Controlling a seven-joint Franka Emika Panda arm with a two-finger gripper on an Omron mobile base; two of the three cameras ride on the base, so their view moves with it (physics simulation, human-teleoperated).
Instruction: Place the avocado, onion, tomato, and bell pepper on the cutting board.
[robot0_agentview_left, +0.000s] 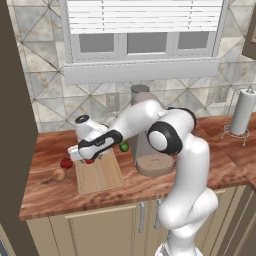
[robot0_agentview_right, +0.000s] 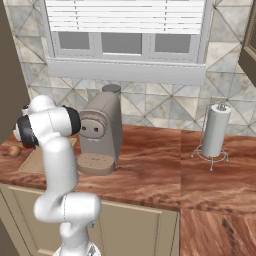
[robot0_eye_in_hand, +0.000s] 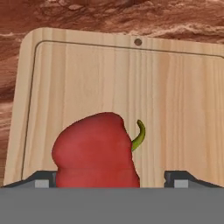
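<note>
The red bell pepper (robot0_eye_in_hand: 94, 151) with its green stem lies on the light-wood cutting board (robot0_eye_in_hand: 175, 96). My gripper (robot0_eye_in_hand: 112, 179) stands open around it, with its fingertips (robot0_eye_in_hand: 181, 178) wide apart and a clear gap on the stem side. From the left base, the gripper (robot0_agentview_left: 86, 158) hangs low over the far end of the board (robot0_agentview_left: 102, 177), with the pepper (robot0_agentview_left: 90, 161) just under it. The red tomato (robot0_agentview_left: 66, 163) and the tan onion (robot0_agentview_left: 59, 174) sit on the counter left of the board. Right of the board, the green avocado (robot0_agentview_left: 124, 147) rests on the counter. The onion (robot0_agentview_right: 14, 150) also appears beside the board (robot0_agentview_right: 36, 161).
A beige coffee machine (robot0_agentview_left: 150, 155) stands right of the board, close to the avocado. At the far right stands a paper towel holder (robot0_agentview_right: 215, 132). The reddish wood counter (robot0_agentview_left: 210, 170) ends at a dark wall on the left, and a tiled wall lies behind.
</note>
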